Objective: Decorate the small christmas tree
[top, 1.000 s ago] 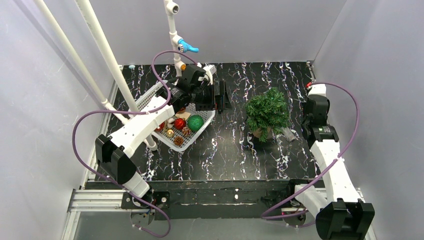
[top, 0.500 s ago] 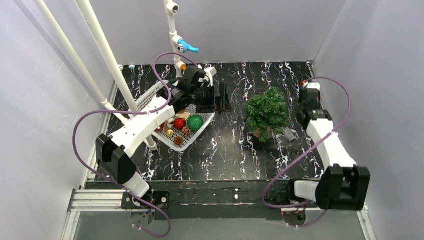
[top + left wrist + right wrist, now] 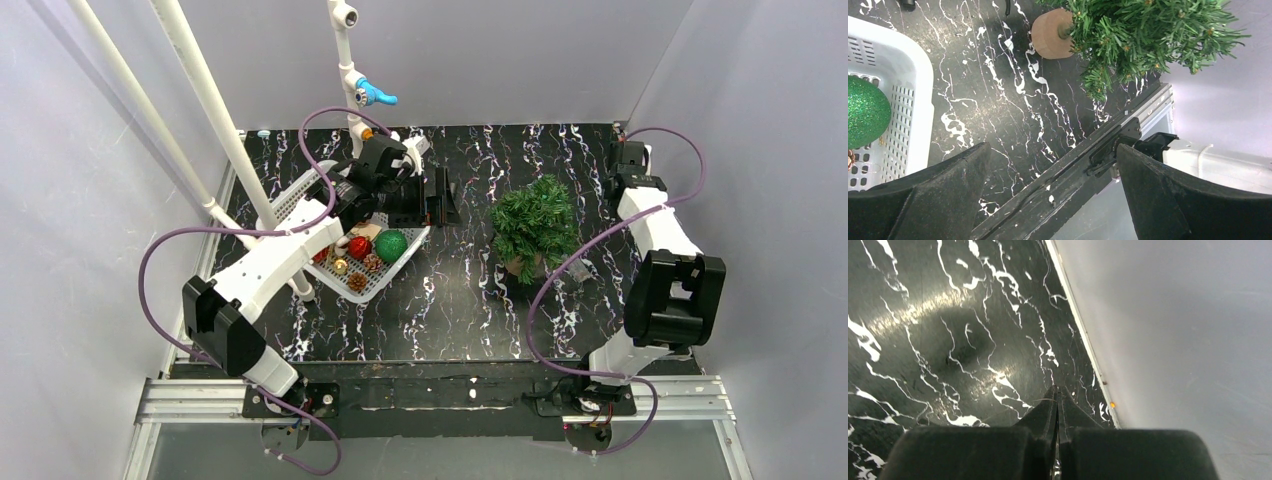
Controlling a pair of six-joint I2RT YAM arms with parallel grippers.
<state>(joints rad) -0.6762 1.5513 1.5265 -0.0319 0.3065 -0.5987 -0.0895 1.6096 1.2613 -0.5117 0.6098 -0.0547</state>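
Note:
The small christmas tree (image 3: pixel 535 222) stands right of centre on the black marbled table, its brown base (image 3: pixel 1052 35) showing in the left wrist view under the needles (image 3: pixel 1143 35). My left gripper (image 3: pixel 440 195) hovers open between the white basket (image 3: pixel 385 275) and the tree, with nothing between its fingers (image 3: pixel 1052 150). The basket holds a glittery green ball (image 3: pixel 391 245) (image 3: pixel 865 117), a red ball (image 3: pixel 359 247) and pine cones (image 3: pixel 357 282). My right gripper (image 3: pixel 628 150) is at the far right corner, shut (image 3: pixel 1058 388), with only a fine strand at its tip and no ornament showing.
White pipes (image 3: pixel 215 110) rise at the left, one with a blue valve (image 3: pixel 372 94). A small pale object (image 3: pixel 578 268) lies right of the tree's base. Grey walls (image 3: pixel 1173 315) close in the table on the far, left and right sides. The basket's rim (image 3: pixel 918 75) is just left of my left fingers.
The right arm has drawn away from the tree and reached forward, carrying its shut gripper to the far right corner. The left gripper has shifted only slightly and stays open.

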